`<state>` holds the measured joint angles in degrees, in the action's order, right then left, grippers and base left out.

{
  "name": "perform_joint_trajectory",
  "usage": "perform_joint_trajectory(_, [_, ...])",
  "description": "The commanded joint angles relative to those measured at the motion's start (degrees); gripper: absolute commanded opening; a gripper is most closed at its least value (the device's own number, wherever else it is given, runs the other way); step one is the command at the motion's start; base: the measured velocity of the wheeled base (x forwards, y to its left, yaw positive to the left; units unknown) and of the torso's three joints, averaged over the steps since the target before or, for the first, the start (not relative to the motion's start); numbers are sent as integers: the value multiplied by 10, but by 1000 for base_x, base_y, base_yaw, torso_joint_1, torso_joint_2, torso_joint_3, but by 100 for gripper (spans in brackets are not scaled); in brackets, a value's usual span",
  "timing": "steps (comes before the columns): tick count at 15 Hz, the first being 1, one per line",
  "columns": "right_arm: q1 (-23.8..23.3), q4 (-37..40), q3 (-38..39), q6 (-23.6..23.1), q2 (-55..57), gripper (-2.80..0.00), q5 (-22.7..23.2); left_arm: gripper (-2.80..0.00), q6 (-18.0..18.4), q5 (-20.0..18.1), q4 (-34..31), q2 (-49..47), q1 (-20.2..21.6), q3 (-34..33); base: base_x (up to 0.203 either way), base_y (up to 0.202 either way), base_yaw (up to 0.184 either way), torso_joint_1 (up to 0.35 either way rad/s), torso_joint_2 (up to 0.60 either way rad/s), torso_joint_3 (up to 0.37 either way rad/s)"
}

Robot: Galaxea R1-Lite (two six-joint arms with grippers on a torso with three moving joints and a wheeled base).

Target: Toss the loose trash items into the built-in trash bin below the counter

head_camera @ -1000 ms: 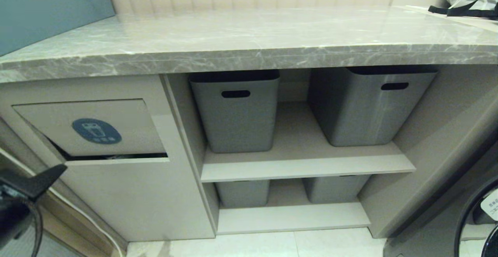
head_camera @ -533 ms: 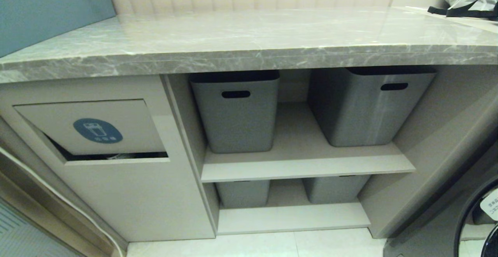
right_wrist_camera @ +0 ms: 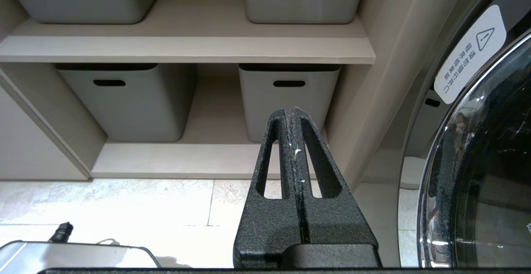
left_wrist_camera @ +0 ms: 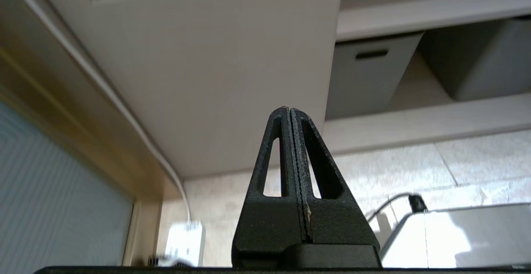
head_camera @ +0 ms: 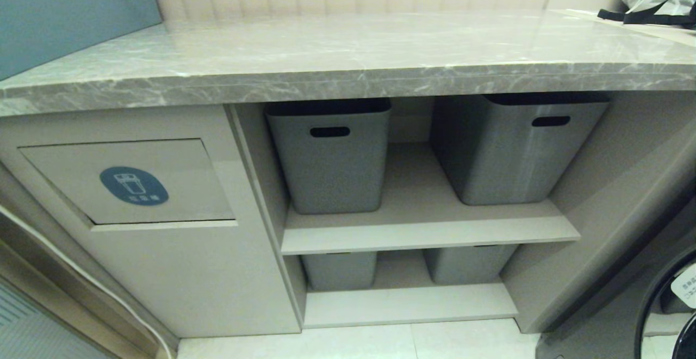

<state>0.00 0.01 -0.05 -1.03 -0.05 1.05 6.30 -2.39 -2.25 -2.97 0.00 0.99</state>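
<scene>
Your bin flap [head_camera: 128,182], the beige panel with the round blue icon on the left under the counter [head_camera: 348,70], now sits flush in its frame. A moment ago it hung tilted with a dark gap along its lower edge, so it has swung shut on its own.

The left claw [left_wrist_camera: 290,114] was in the near left corner of the head view a second ago; now it is gone from there. In its wrist view it sits low beside the cabinet front, fingers pressed together, nothing between them. The right claw [right_wrist_camera: 290,114] is parked low in front of the lower shelf tubs [right_wrist_camera: 132,99], also pressed together and empty.

No paper scraps show anywhere: none on the counter, the shelves or the floor [head_camera: 353,342]. You cannot see inside the bin.

Judgement: with the flap closed, both claws empty and no trash left in sight, the task looks finished, or very nearly.
</scene>
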Motion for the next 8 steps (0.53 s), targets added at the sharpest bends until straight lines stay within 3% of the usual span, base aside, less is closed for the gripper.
perform_joint_trajectory(1, [1, 0, 0, 0, 0, -280, 0, -280, 1, -1, 1, 29, -2, -3, 0, 0, 0, 0, 0, 0])
perform_joint_trajectory(8, [0, 2, 0, -16, 0, -280, 1, -280, -1, 0, 1, 29, -2, -3, 0, 0, 0, 0, 0, 0])
